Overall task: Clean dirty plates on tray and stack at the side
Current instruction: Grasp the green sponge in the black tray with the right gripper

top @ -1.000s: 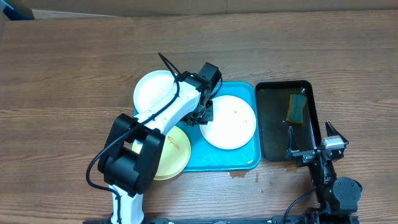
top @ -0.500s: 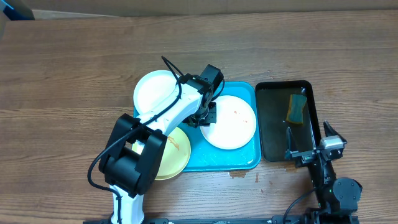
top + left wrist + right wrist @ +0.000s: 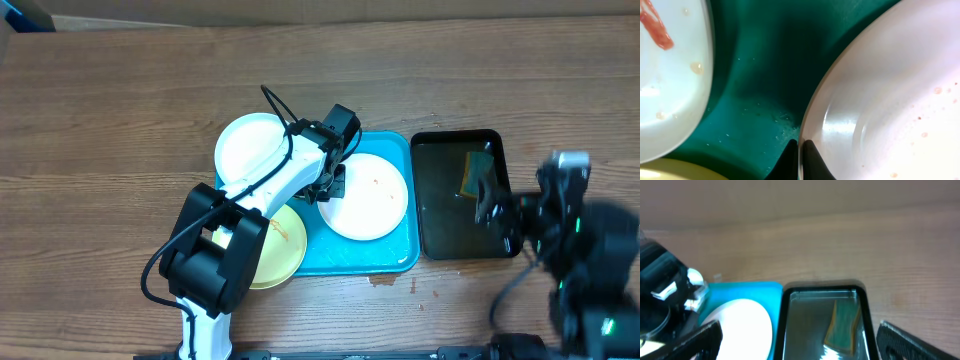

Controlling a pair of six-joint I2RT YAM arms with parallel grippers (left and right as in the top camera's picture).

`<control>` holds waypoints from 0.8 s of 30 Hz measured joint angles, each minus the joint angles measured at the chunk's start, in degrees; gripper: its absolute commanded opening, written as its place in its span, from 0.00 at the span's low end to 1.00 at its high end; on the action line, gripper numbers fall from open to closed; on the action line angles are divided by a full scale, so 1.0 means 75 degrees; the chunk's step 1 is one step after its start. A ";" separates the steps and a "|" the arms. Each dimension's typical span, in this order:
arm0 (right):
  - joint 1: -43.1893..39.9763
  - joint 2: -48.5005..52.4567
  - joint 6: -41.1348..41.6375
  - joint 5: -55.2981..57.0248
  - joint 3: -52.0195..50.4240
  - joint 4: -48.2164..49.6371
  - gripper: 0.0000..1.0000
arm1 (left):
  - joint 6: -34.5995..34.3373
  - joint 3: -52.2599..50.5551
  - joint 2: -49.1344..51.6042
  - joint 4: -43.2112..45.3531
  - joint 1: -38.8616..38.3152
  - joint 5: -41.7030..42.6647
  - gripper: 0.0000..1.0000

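The turquoise tray (image 3: 362,256) holds a white plate (image 3: 370,197) with faint orange specks. My left gripper (image 3: 326,189) is shut on that plate's left rim; in the left wrist view the black fingertips (image 3: 810,154) pinch the rim of the white plate (image 3: 880,100) above the tray (image 3: 755,75). A second white plate (image 3: 252,148), smeared red (image 3: 670,75), overlaps the tray's upper left corner. The pale yellow plate (image 3: 278,245) lies at the tray's lower left. My right gripper (image 3: 500,205) is blurred over the black tray and stands open and empty (image 3: 800,330).
A black tray (image 3: 430,215) stands to the right of the turquoise one, with a green and yellow sponge (image 3: 477,175) in it (image 3: 842,325). My left arm (image 3: 215,250) reaches in from the front edge across the yellow plate. Bare wooden table surrounds the trays.
My left gripper has shut on the white plate's rim. My right arm has swung up from the front right corner toward the black tray and is blurred.
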 measured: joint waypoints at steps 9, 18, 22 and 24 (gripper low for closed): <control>0.0000 0.4159 0.0061 -0.0568 0.2783 -0.2879 1.00 | 0.0434 0.0000 0.0000 -0.0064 0.0283 -0.0166 0.17; 0.0000 0.5855 0.1011 -0.0154 0.2853 -0.2964 0.89 | 0.0720 0.0000 0.0000 -0.0058 0.0749 0.1084 0.44; 0.0000 0.6825 0.1378 0.0530 0.2853 -0.2591 0.81 | 0.0863 0.0000 0.0000 -0.0023 0.0737 0.1518 0.51; 0.0000 0.7286 0.1460 0.0775 0.2853 -0.2331 0.79 | 0.0868 0.0000 0.0000 -0.0012 0.0740 0.1603 0.52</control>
